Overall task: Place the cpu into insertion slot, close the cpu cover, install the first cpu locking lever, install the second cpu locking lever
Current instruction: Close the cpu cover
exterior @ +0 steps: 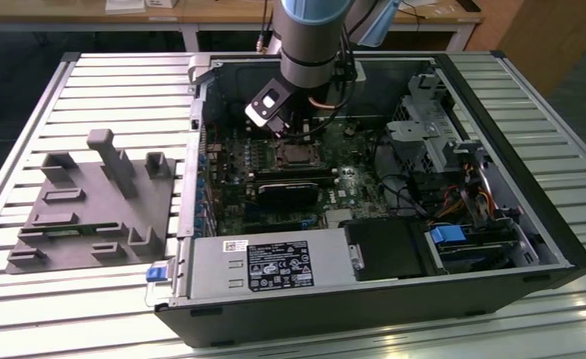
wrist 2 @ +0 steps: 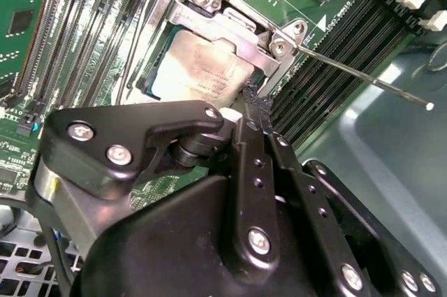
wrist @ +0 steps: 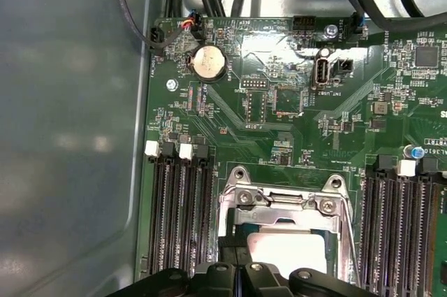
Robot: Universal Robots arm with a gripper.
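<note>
Down inside the open computer case (exterior: 373, 318), the robot arm (exterior: 307, 45) reaches onto the green board. The case sits on a table (exterior: 123, 75) made of long metal strips. A grey block with pegs and holes (exterior: 93, 202) lies on that table, on the exterior view's left of the case.

The insertion slot (exterior: 295, 154) is near the middle of the board, right under the arm. The cpu (wrist 2: 199, 66) lies flat in it, and its dull silver top shows in both wrist views (wrist: 286, 251). The cpu cover (wrist 2: 241, 28) is a shiny metal frame. It lies down over the chip, and the chip shows through its big window.

The gripper (wrist 2: 257, 105) has its two black fingers pressed together with nothing between them. Their tips sit right at the edge of the cover, beside the chip (I cannot tell if they touch it).

A thin metal lever (wrist 2: 363, 77) sticks out from one corner of the frame. It points away over the long black memory slots (wrist 2: 84, 24). More of these slots run on both sides of the frame in the first wrist view. A round silver battery (wrist: 209, 61) sits on the board well apart from the slot.
</note>
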